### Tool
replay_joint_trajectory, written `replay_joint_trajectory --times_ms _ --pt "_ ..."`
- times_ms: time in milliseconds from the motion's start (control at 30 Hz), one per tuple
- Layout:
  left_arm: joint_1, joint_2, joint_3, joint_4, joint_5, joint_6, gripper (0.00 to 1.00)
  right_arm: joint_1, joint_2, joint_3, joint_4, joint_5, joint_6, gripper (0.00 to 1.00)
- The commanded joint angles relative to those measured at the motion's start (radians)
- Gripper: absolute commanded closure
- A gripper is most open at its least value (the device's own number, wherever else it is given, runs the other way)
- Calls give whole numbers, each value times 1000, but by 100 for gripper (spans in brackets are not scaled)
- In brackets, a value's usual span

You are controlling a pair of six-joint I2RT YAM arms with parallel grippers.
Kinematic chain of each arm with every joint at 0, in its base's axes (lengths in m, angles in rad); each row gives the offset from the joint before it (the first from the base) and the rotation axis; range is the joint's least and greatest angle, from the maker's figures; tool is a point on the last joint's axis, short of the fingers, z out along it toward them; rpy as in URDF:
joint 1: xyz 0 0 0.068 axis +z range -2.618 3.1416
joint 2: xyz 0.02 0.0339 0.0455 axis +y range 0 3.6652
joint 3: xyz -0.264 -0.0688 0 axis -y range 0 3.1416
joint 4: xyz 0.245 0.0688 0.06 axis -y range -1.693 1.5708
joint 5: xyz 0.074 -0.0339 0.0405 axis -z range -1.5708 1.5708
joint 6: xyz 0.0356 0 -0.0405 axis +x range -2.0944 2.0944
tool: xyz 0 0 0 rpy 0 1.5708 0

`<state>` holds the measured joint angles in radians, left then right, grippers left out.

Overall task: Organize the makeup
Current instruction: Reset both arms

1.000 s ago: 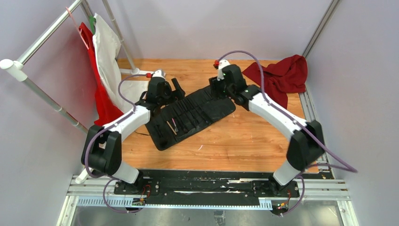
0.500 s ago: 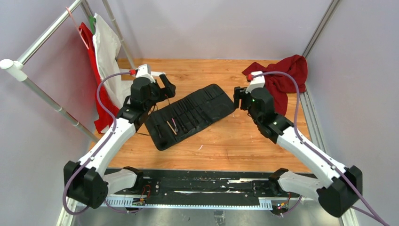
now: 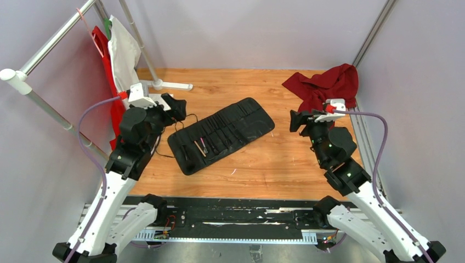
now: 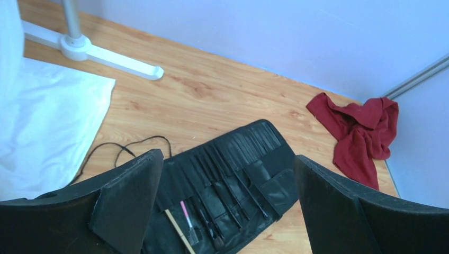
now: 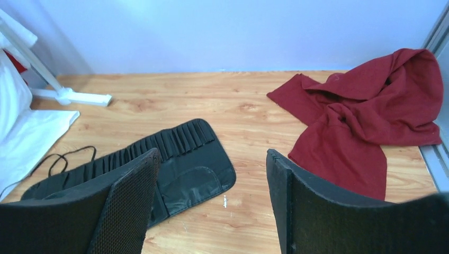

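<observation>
The makeup (image 3: 202,146) lies slotted in the open black roll-up case (image 3: 236,123) at the table's middle. In the left wrist view I see a pink-handled brush (image 4: 185,209), a tan-handled one (image 4: 176,232) and several slim black brushes (image 4: 233,182) lying side by side in its pockets. My left gripper (image 3: 174,107) (image 4: 227,159) hangs open and empty above the case's left end. My right gripper (image 3: 299,121) (image 5: 213,153) is open and empty too, raised off the case's right end (image 5: 190,164). Neither touches the case.
A red cloth (image 3: 329,85) (image 5: 365,116) lies crumpled at the back right. White fabric (image 3: 123,60) (image 4: 47,121) and a red garment hang from a rack on the left, its white foot (image 3: 170,85) on the table. A thin black cord (image 4: 127,148) trails beside the case.
Both arms have drawn back from the case, the left one out to the left and the right one out to the right. The right jaws have spread wider.
</observation>
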<state>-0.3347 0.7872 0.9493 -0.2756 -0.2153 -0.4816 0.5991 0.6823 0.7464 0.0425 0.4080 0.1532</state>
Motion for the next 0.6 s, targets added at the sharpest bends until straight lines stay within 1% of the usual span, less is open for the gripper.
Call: replay_joint_trajectory --times_ms 0,200,567 --pt "6 -35 47 -75 -70 41 2 -12 -73 12 -35 79 11 27" --pt "7 -82 53 -102 -111 58 2 -12 -144 -9 -37 110 5 27" --pt "7 -91 40 -89 -113 66 2 -12 -112 -1 -33 102 2 26"
